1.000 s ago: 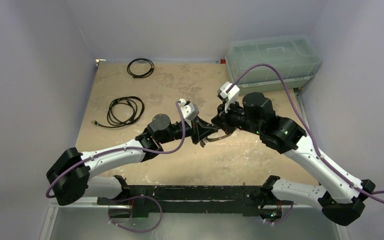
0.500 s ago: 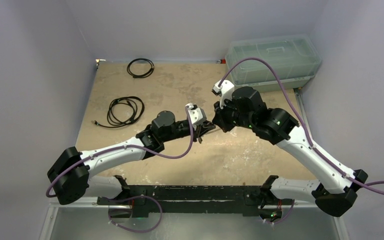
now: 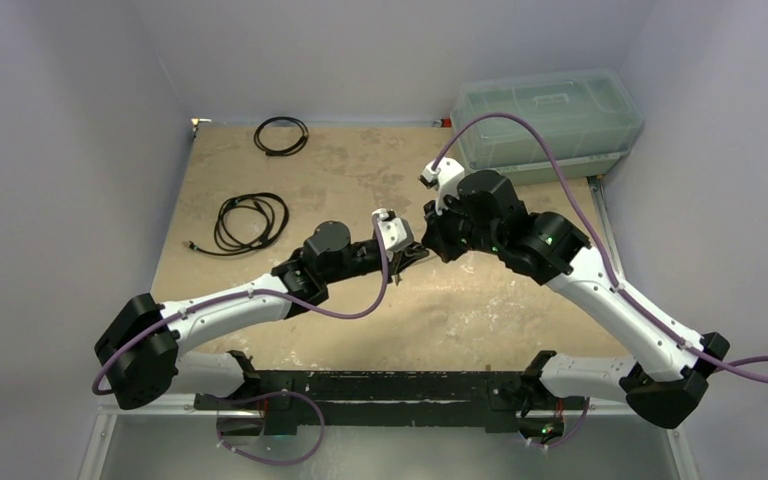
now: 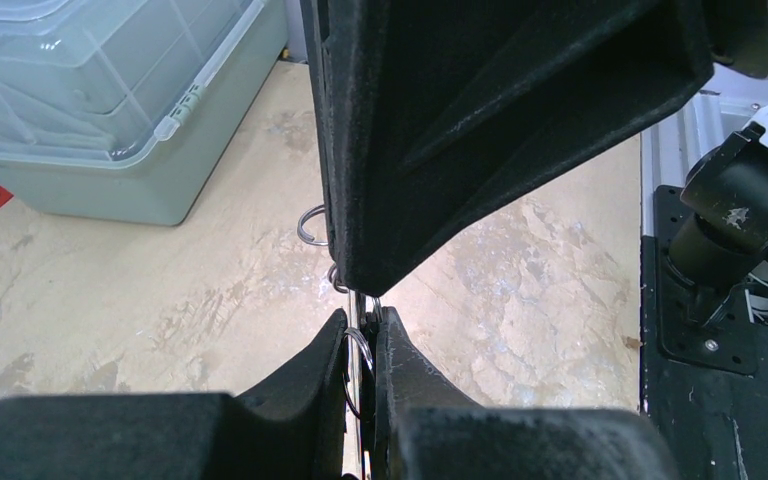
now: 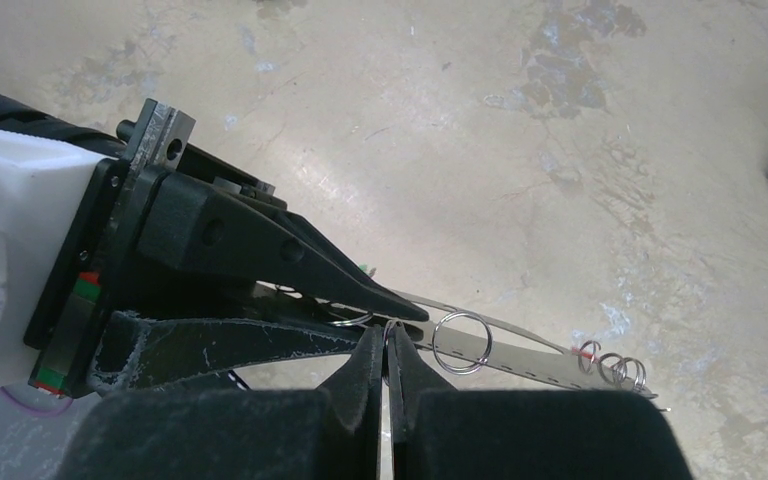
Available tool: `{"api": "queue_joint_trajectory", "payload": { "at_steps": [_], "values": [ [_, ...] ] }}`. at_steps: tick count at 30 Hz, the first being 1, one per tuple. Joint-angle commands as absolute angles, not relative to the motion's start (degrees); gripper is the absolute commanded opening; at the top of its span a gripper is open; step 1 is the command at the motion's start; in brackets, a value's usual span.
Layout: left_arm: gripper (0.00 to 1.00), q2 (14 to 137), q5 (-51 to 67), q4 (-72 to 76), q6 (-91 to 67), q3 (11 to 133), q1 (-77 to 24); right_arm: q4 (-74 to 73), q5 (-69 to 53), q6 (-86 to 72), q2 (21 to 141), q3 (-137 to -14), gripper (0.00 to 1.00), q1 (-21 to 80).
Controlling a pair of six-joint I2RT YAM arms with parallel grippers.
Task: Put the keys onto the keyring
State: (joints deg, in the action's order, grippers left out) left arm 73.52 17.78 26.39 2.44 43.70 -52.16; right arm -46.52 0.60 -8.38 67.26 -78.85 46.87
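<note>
Pinching keyring (image 5: 520,357) edge-on in left gripper (image 5: 400,320), right gripper (image 5: 388,345) pressed shut just beside it, above table (image 5: 560,150).

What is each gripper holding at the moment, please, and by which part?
The left fingers clamp the flat keyring at one end. The right fingers seem to pinch a small wire ring by its rim.

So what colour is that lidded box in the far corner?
The box is see-through pale green, clearest in the left wrist view.
</note>
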Motion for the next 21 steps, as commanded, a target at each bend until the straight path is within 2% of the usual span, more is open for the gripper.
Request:
{"api": "queue_joint_trajectory", "payload": {
  "at_steps": [1,15,16,20,21],
  "values": [
    [0.00,72.20,18.71,33.97,-1.00,43.98,-52.13,-44.30,1.24,-9.80,67.12,-80.81,0.00,47.29],
    [0.00,72.27,18.99,35.57,-7.82,44.62,-52.16,-40.11,3.52,-10.33,64.32,-77.90,0.00,47.29],
    [0.00,72.29,18.70,35.42,-8.16,44.80,-52.14,-40.04,3.52,-10.37,64.15,-77.67,0.03,47.29],
    [0.00,72.80,17.47,33.94,-10.22,45.80,-51.76,-39.23,4.96,-10.31,62.81,-77.78,0.42,47.29],
    [0.00,72.99,17.43,33.67,-10.92,46.03,-51.45,-38.59,5.79,-10.17,62.10,-77.73,0.49,47.29]
  ]
}}
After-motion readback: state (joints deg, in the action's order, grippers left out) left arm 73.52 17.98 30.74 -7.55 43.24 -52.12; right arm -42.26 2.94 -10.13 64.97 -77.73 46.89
